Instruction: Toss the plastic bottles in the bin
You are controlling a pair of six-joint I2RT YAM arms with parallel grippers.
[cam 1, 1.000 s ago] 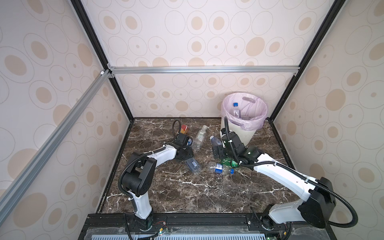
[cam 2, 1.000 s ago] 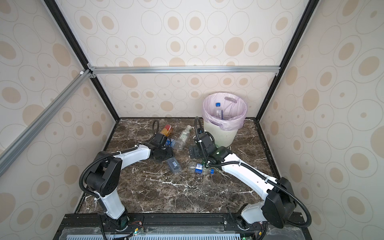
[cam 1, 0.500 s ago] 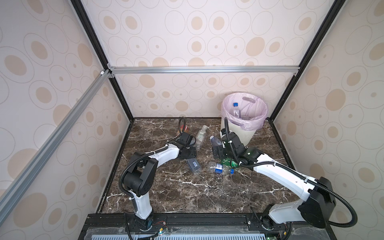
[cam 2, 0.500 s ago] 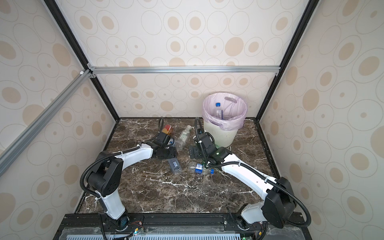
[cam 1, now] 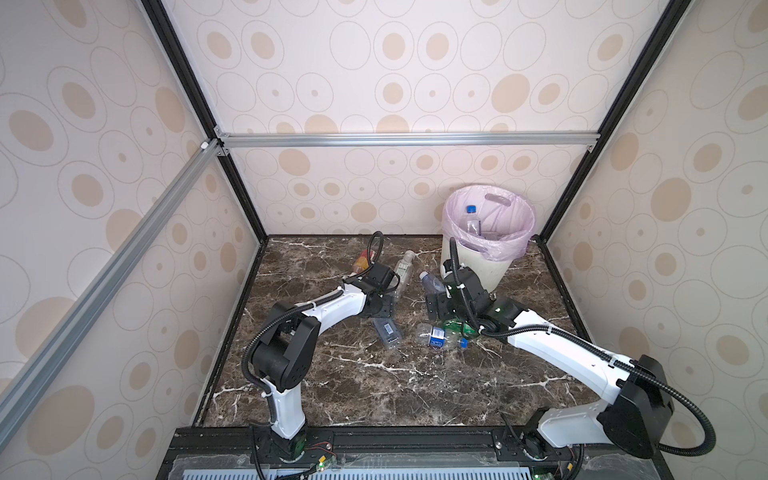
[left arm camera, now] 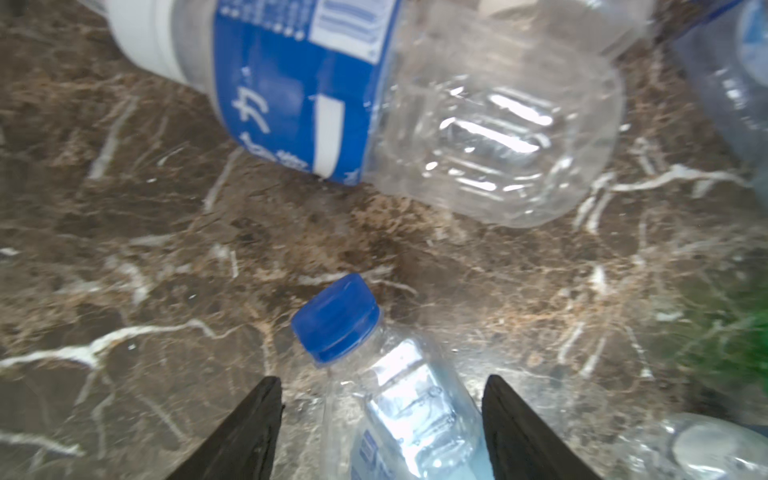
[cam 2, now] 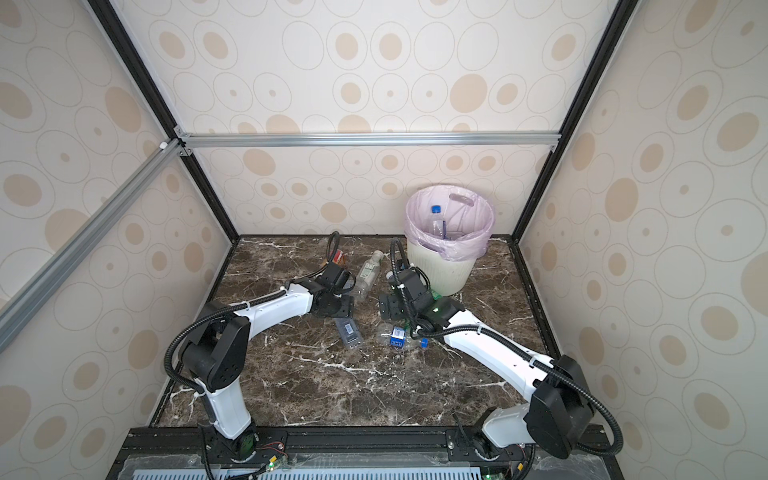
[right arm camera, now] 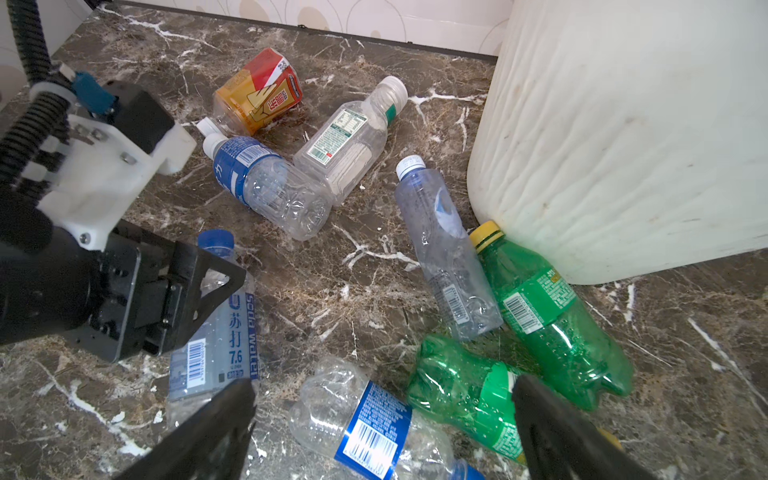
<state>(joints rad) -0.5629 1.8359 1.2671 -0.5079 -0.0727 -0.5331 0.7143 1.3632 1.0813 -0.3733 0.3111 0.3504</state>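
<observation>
Moved since a second ago: left gripper (left arm camera: 382, 378) and its cable loop (cam 1: 376, 245), shifted a little over the surface (cam 1: 374, 395) toward the back right corner. The right arm (cam 1: 561, 353) and all loose bottles are unchanged in place.

1. Left gripper: fingers apart, one on each side of the soda-water bottle (left arm camera: 399, 415), with a gap showing on both sides; nothing clamped.
2. Soda-water bottle: clear, blue cap, lying flat near the middle of the surface, toward the back.
3. Blue-label bottle (left arm camera: 415, 104): clear, white cap, lying just past the soda-water bottle's cap and apart from it. It rests against the square bottle (right arm camera: 345, 145), which has a white cap and white label.
4. Amber bottle (right arm camera: 257, 93): lying behind those two, nearer the back edge.
5. Right gripper (right arm camera: 384, 384): fingers spread wide, empty, above the crushed clear bottle (right arm camera: 361, 415) and the crushed green bottle (right arm camera: 461, 386), which lie side by side.
6. Tinted bottle (right arm camera: 444, 249) and yellow-capped green bottle (right arm camera: 548, 311): side by side, the green one's cap at the foot of the bin (cam 1: 486, 270).
7. Bin: cream, ribbed, pink liner, in the back right corner, with one blue-capped bottle (cam 1: 473, 220) inside. In both top views the right arm's wrist sits between the bottle cluster and the bin.
8. Surface: dark brown marble with white veins. Room: cream walls with beige ovals, black corner posts, aluminium rails.
</observation>
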